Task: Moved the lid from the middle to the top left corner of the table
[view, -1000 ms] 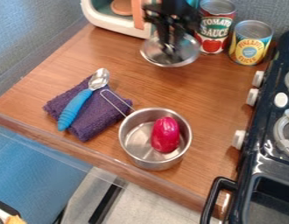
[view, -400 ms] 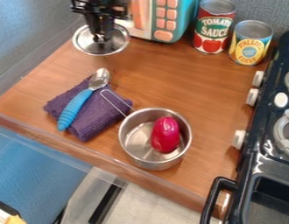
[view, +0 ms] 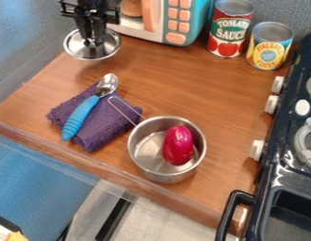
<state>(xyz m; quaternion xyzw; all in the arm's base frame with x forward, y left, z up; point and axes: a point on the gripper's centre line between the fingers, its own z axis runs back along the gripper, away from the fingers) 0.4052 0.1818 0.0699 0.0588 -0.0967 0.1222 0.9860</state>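
The black hand (view: 93, 42) is pinched tight on the middle of the shiny lid (view: 76, 46), at eleven o'clock on the counter (view: 189, 82). The lid looks hard, light and slick. Its middle is best to grab; held off-center, it could tip.

The gripper (view: 93, 42) and lid (view: 74, 46) have shifted left, away from the cans (view: 228, 36), toward the table's top left corner (view: 65, 66). The microwave's buttons (view: 171, 24) are now exposed.
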